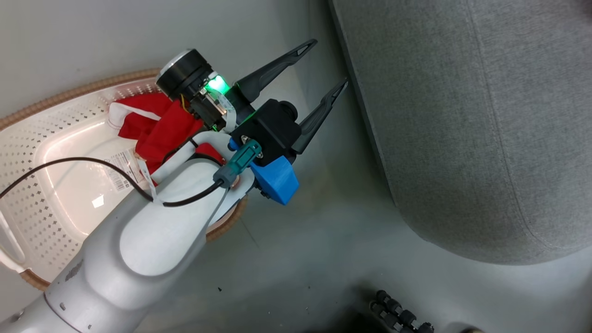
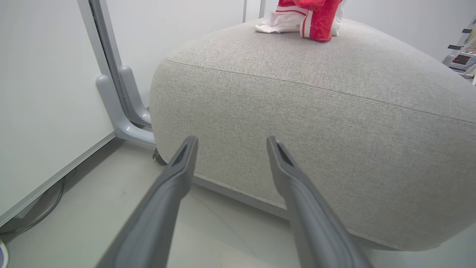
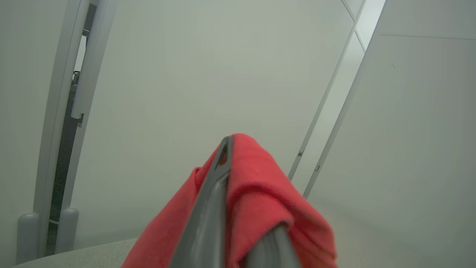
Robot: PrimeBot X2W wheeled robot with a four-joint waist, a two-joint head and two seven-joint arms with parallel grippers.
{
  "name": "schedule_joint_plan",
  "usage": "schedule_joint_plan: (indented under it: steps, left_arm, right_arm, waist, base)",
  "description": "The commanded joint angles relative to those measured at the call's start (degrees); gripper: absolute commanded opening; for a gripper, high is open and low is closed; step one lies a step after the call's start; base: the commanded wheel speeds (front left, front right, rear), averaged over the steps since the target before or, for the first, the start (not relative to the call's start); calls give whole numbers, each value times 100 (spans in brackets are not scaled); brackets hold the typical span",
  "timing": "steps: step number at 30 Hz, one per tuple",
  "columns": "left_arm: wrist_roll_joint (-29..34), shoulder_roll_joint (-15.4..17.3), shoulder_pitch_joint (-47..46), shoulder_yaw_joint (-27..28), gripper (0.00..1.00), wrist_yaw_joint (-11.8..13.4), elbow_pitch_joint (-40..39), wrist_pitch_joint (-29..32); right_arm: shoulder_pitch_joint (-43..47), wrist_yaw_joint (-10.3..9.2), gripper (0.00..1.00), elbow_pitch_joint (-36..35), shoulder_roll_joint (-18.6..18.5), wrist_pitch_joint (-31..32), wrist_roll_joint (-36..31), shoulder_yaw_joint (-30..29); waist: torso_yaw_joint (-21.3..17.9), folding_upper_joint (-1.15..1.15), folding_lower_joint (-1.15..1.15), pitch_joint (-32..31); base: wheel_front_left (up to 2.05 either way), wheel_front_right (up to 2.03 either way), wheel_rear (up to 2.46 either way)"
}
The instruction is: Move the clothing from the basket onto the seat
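Red clothing (image 1: 148,125) with white trim lies in the cream basket (image 1: 69,92), partly hidden by my left arm. My left gripper (image 1: 327,64) is open and holds nothing, above the floor between the basket and the grey seat (image 1: 462,115). In the left wrist view the open left gripper (image 2: 231,140) points at the seat's side (image 2: 316,111). A red and white garment (image 2: 308,18) lies on top of the seat. My right gripper (image 3: 232,156) is shut on a red cloth (image 3: 260,193) that drapes over its fingers, in front of a white wall.
White wall panels with grey post feet (image 2: 119,100) stand left of the seat. A black ribbed part (image 1: 397,314) sits on the floor at the bottom edge. Equipment with a red display (image 2: 461,59) is behind the seat.
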Motion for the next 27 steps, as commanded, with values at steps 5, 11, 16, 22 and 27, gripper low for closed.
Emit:
schedule_joint_plan:
  steps: [5, 11, 16, 22, 27]
  left_arm:
    - [26, 60, -125, -18, 100, 25, -67, 27]
    - [-5, 115, -138, -34, 100, 36, -89, 48]
    - [-33, 132, -158, -58, 100, 61, -110, 64]
    - [-43, 141, -165, -88, 100, 84, -104, 61]
    - [-102, 111, -58, -118, 100, 125, -23, -56]
  right_arm:
    - [270, -4, 0, 482, 176, -2, -56, -34]
    - [535, -5, 0, 976, 476, -3, -210, 86]
    - [686, -5, 0, 1337, 688, -2, -263, 2]
    - [759, -5, 0, 1486, 770, -3, -267, -13]
    - [1005, -5, 100, 1291, 860, -3, -188, 2]
  waist:
    - [53, 0, -1, 142]
    - [65, 0, -1, 187]
    - [107, 0, -1, 194]
    - [132, 0, -1, 146]
    - [108, 0, -1, -80]
  base:
    - [0, 0, 0]
    - [0, 0, 0]
    - [0, 0, 0]
    - [0, 0, 0]
    - [0, 0, 0]
